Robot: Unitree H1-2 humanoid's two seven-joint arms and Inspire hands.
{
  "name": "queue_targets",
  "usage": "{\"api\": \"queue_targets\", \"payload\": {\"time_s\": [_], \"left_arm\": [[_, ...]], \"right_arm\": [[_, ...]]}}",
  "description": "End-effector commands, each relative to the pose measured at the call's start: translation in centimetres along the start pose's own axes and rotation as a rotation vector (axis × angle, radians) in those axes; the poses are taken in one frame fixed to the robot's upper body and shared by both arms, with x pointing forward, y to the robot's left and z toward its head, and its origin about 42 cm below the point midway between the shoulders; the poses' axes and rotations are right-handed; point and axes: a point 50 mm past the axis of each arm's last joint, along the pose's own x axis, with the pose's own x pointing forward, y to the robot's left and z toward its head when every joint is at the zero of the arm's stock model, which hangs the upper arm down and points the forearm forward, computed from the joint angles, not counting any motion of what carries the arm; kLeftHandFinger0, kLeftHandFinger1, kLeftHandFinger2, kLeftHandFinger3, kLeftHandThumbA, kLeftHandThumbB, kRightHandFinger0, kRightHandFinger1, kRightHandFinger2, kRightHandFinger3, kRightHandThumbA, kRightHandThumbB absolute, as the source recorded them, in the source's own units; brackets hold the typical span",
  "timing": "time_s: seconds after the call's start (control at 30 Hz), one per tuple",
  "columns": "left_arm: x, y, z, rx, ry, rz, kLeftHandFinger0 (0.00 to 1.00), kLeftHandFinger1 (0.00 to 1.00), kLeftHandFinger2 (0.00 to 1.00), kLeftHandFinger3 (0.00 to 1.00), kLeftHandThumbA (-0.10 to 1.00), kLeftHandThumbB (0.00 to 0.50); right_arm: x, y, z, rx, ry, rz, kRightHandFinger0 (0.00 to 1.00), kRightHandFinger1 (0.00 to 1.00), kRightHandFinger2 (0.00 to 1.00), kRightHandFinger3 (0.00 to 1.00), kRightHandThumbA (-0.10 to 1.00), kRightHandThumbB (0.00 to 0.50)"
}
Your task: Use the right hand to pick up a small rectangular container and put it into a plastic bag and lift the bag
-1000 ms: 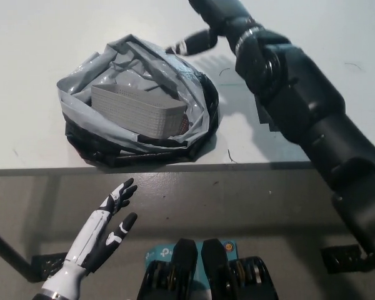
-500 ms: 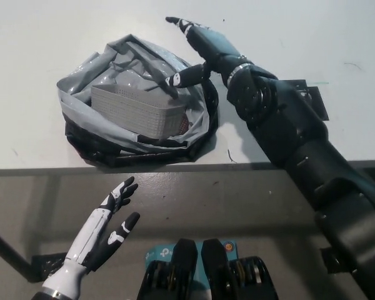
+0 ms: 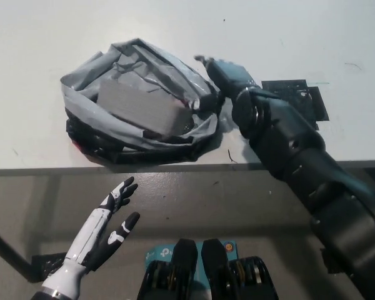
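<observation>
Now, hand: the right hand has dropped from above the bag's far rim to its right edge, thumb inside the rim, fingers outside; whether it grips the plastic I cannot tell
Box: the box lies inside the bag, tipped differently than before
Bag: reshaped, but not yet lifted
Other hand: the left hand waits in front of the table, fingers spread, empty

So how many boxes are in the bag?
1: a grey container lies tilted inside the bag on the table. The folds could hide more.
</observation>
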Motion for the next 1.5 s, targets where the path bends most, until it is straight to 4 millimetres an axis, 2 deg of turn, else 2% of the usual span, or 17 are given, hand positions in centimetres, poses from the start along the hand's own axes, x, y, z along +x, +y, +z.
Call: {"api": "queue_targets", "payload": {"time_s": [0.0, 0.13, 0.17, 0.2, 0.27, 0.33, 0.4, 0.47, 0.57, 0.7, 0.83, 0.9, 1.07, 1.1, 1.17, 1.4, 1.47], "left_arm": [[0.0, 0.6, 1.0, 0.027, -0.036, -0.005, 1.00, 1.00, 1.00, 1.00, 0.89, 0.304], [0.1, 0.5, 0.9, 0.034, -0.041, -0.010, 1.00, 1.00, 1.00, 1.00, 0.88, 0.299], [0.1, 0.5, 0.9, 0.034, -0.042, -0.010, 1.00, 1.00, 1.00, 1.00, 0.88, 0.304], [0.2, 0.5, 0.9, 0.034, -0.043, -0.010, 1.00, 1.00, 1.00, 1.00, 0.88, 0.305], [0.2, 0.6, 0.9, 0.036, -0.045, -0.012, 1.00, 1.00, 1.00, 1.00, 0.88, 0.303], [0.3, 0.6, 1.0, 0.035, -0.044, -0.013, 1.00, 1.00, 1.00, 1.00, 0.88, 0.306], [0.4, 0.7, 1.1, 0.034, -0.048, -0.014, 1.00, 1.00, 1.00, 1.00, 0.87, 0.307], [0.5, 0.8, 1.2, 0.039, -0.051, -0.012, 1.00, 1.00, 1.00, 1.00, 0.87, 0.314], [0.7, 0.9, 1.3, 0.045, -0.054, -0.013, 1.00, 1.00, 1.00, 1.00, 0.86, 0.318], [1.0, 1.0, 1.3, 0.041, -0.055, -0.011, 1.00, 1.00, 1.00, 1.00, 0.85, 0.319], [1.1, 1.1, 1.4, 0.044, -0.053, -0.010, 1.00, 1.00, 1.00, 1.00, 0.84, 0.321], [1.2, 1.1, 1.5, 0.047, -0.053, -0.011, 1.00, 1.00, 1.00, 1.00, 0.84, 0.323], [1.3, 1.3, 1.6, 0.045, -0.055, -0.009, 1.00, 1.00, 1.00, 1.00, 0.79, 0.304], [1.4, 1.4, 1.6, 0.044, -0.053, -0.010, 1.00, 1.00, 1.00, 1.00, 0.78, 0.307], [1.4, 1.4, 1.5, 0.044, -0.048, -0.012, 1.00, 1.00, 1.00, 1.00, 0.78, 0.308], [1.5, 1.3, 1.5, 0.046, -0.055, -0.011, 1.00, 1.00, 1.00, 1.00, 0.75, 0.296], [1.5, 1.3, 1.5, 0.052, -0.056, -0.008, 1.00, 1.00, 1.00, 1.00, 0.75, 0.302]], "right_arm": [[0.3, -3.4, 1.5, -0.295, 0.269, -0.193, 1.00, 1.00, 1.00, 1.00, 0.71, 0.457], [0.3, -3.7, 1.1, -0.267, 0.305, -0.163, 1.00, 1.00, 1.00, 1.00, 0.63, 0.421], [0.3, -3.8, 1.0, -0.278, 0.304, -0.155, 0.91, 1.00, 1.00, 1.00, 0.59, 0.349], [0.4, -4.0, 1.0, -0.277, 0.282, -0.145, 0.62, 0.74, 0.84, 1.00, 0.45, 0.264], [0.4, -4.2, 0.9, -0.245, 0.238, -0.151, 0.19, 0.29, 0.47, 0.98, 0.33, 0.252], [0.4, -4.5, 1.1, -0.191, 0.202, -0.193, 0.02, 0.06, 0.24, 0.93, 0.21, 0.239], [0.3, -5.1, 1.6, -0.079, 0.133, -0.272, 0.00, 0.00, 0.08, 0.87, 0.18, 0.187], [0.2, -6.0, 2.4, -0.011, 0.108, -0.297, 0.00, 0.00, 0.10, 0.83, 0.26, 0.174], [-0.1, -8.3, 3.9, 0.120, 0.032, -0.336, 0.00, 0.00, 0.04, 0.29, 0.27, 0.198], [-0.7, -10.6, 5.6, 0.204, -0.025, -0.344, 0.00, 0.00, 0.01, 0.17, 0.34, 0.208], [-2.0, -13.3, 7.9, 0.273, -0.060, -0.308, 0.02, 0.16, 0.21, 0.22, 0.37, 0.221], [-3.0, -14.8, 9.2, 0.291, -0.092, -0.282, 0.12, 0.29, 0.38, 0.39, 0.35, 0.227], [-4.9, -17.1, 11.1, 0.344, -0.187, -0.231, 0.33, 0.44, 0.46, 0.76, 0.29, 0.234], [-5.3, -17.7, 11.6, 0.385, -0.225, -0.201, 0.20, 0.27, 0.24, 0.50, 0.26, 0.228], [-5.5, -18.0, 11.9, 0.417, -0.249, -0.169, 0.03, 0.14, 0.23, 0.35, 0.23, 0.218], [-5.0, -20.6, 13.2, 0.923, -0.387, 0.005, 0.00, 0.42, 0.85, 0.31, 0.11, 0.148], [-4.6, -21.7, 13.5, 1.080, -0.408, 0.045, 0.00, 0.41, 0.82, 0.29, 0.09, 0.177]]}}
